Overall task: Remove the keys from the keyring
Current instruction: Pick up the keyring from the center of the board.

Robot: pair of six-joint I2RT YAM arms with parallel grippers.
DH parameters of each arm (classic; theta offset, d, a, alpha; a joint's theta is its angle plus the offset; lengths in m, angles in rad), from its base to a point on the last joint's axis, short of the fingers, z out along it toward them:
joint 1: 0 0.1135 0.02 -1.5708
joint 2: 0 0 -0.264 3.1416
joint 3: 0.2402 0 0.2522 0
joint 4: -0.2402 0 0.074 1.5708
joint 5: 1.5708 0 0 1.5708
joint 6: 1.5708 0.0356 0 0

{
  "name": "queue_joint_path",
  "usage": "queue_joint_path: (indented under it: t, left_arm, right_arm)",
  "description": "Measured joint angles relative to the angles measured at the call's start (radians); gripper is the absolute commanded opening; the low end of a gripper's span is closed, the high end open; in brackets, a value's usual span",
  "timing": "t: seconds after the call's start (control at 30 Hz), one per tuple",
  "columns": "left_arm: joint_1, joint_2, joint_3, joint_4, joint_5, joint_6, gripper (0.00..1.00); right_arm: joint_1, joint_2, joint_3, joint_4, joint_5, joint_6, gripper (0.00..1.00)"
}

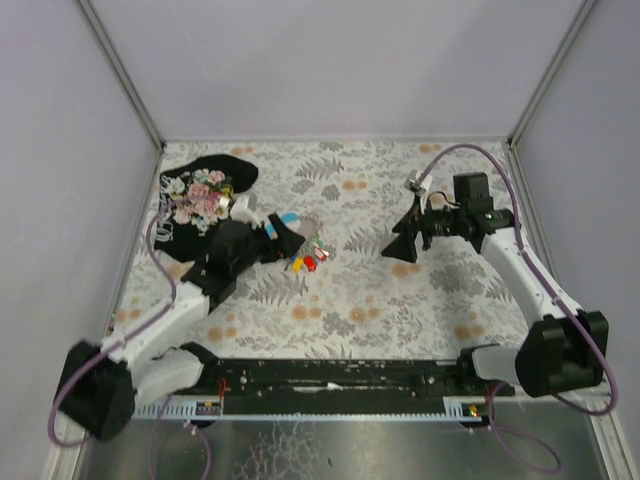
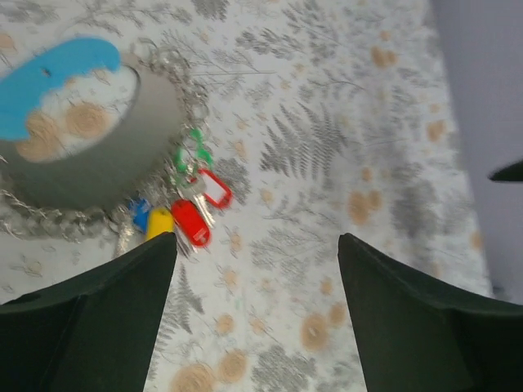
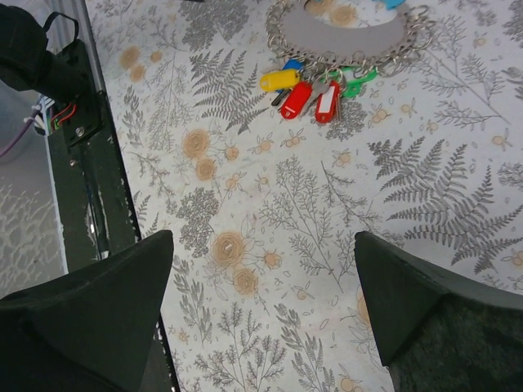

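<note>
Top external: flowery, ferny table with pale walls around; keys on it, left gripper just beside keys, right gripper well apart from keys. Left wrist: fingers wide open, holding nothing; keyring touching keys. Right wrist: fingers wide open, empty, keys far ahead.

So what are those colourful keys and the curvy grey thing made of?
The keys seem to have shiny plastic heads in yellow, red, green and blue; the silvery bits look like metal. The fob looks like matte grey plastic or rubber, I can't tell which. Its chain glints like metal.
</note>
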Motion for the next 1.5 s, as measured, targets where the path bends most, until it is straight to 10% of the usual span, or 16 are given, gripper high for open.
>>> queue_joint_path:
  t: [0.57, 1.5]
  left_arm:
    - [-0.065, 0.607, 0.431, -0.257, -0.187, 0.451, 0.43]
    - [-0.098, 0.780, 0.532, -0.278, -0.293, 0.145, 0.27]
  right_arm:
    - [0.009, 0.004, -0.014, -0.054, -0.012, -0.053, 0.99]
    - [0.040, 0.040, -0.009, -0.105, 0.006, -0.104, 0.99]
